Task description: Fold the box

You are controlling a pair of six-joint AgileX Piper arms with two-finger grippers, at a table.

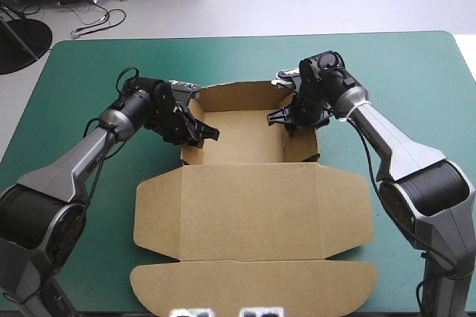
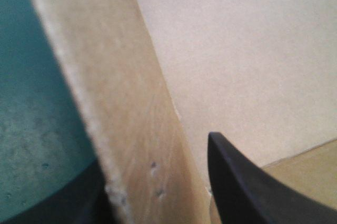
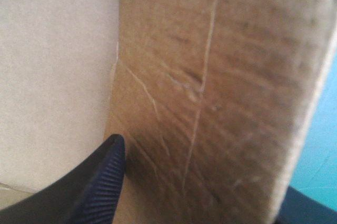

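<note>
The brown box stands as an open tray at mid-table, with its far and side walls raised. Its lid lies flat toward the near edge and ends in a rounded flap. My left gripper straddles the tray's left wall, one black finger inside and the other outside, opening around the board. My right gripper straddles the right wall, part open, with its inner finger against the tray's inside face.
The teal-green cover shows bare on both sides of the box and behind it. The lid's side flaps spread flat outward, and the rounded flap reaches almost to the table's near edge.
</note>
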